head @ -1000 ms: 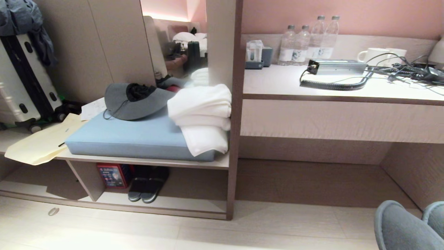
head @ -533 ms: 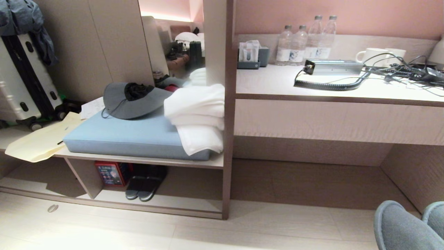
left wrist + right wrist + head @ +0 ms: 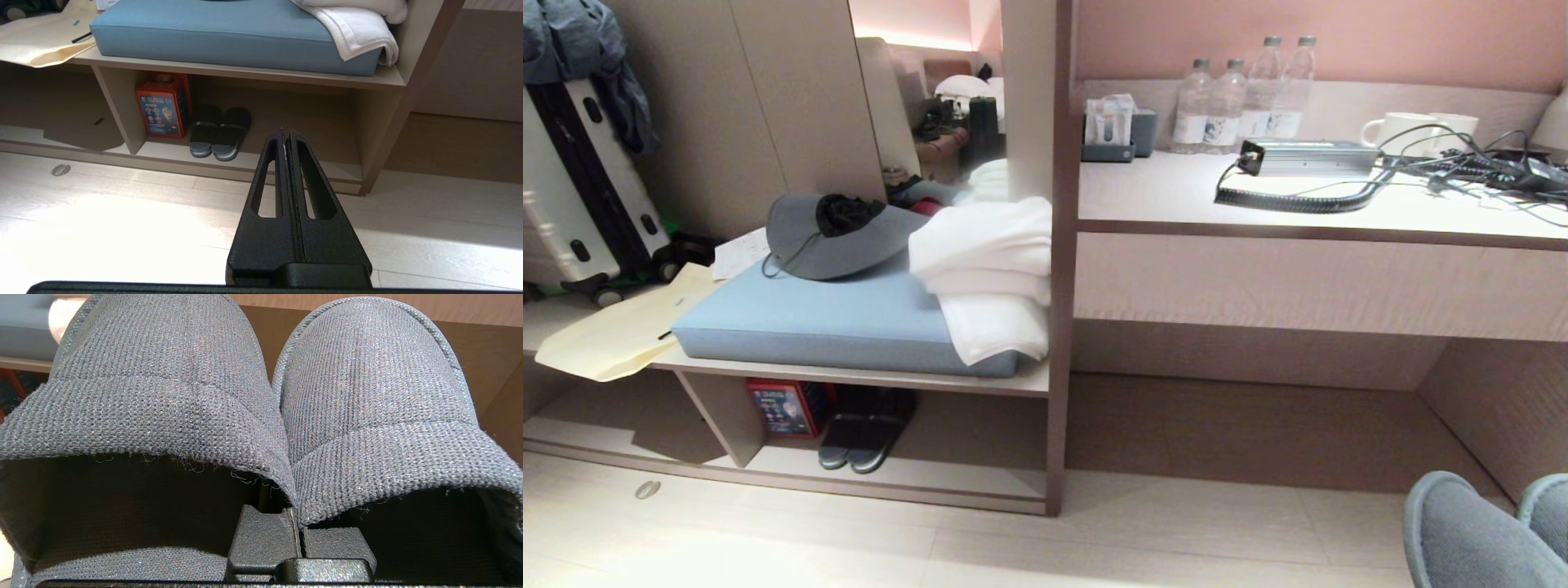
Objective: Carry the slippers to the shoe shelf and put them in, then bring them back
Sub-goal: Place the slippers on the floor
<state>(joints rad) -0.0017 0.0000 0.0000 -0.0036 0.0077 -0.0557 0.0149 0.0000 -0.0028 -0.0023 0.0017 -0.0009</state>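
My right claw [image 3: 300, 535] was clamped on the grey slippers' [image 3: 261, 396] inner edges; left claw [image 3: 286, 134] was pinched closed, empty, facing the shoe shelf [image 3: 890, 482].

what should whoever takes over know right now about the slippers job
Right pincer: shut on the inner edges of both slippers, low on the robot's right.
Left pincer: shut, empty, pointing at the shoe shelf.
Shelf: ahead-left, under the blue cushion; a dark striped pair and a red box sit inside.
Done: slippers picked up.
Left: place them in, then bring them back.
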